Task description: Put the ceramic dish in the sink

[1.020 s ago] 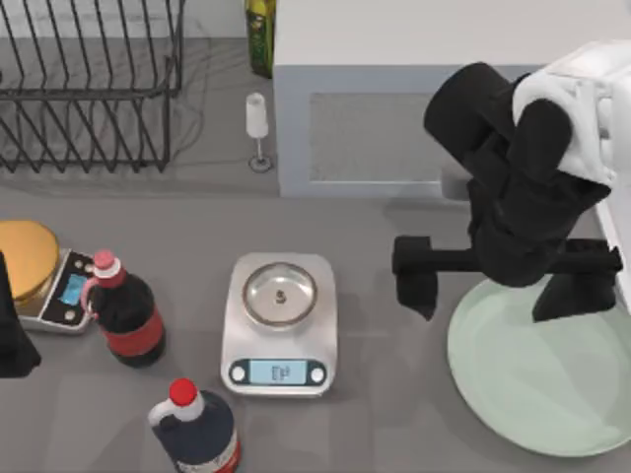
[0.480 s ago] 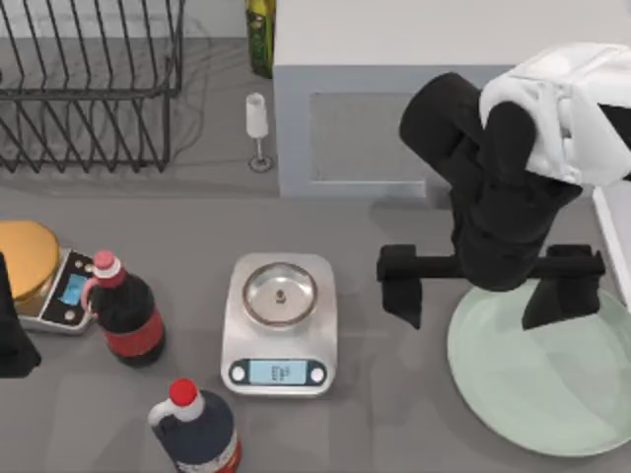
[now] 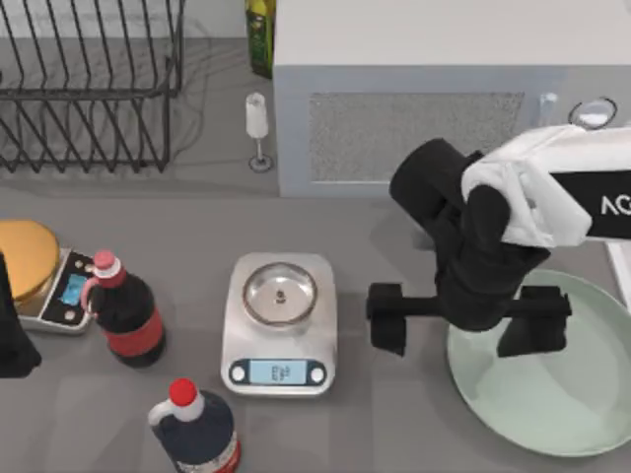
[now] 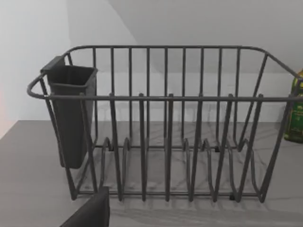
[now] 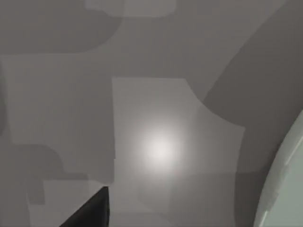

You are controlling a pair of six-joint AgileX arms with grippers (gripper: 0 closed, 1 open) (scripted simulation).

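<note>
Leftward and lower, right claw is straddling the dish rim, spread wide, empty; stiff, slick, breakable: pinch rim.

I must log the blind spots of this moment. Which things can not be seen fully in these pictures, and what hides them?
- Ceramic dish: top view, the right gripper and arm cover its upper left; the picture's right edge cuts its rim.
- Sink: top view, a sliver at the right edge.
- Left gripper: top view, cut by the left edge.
</note>
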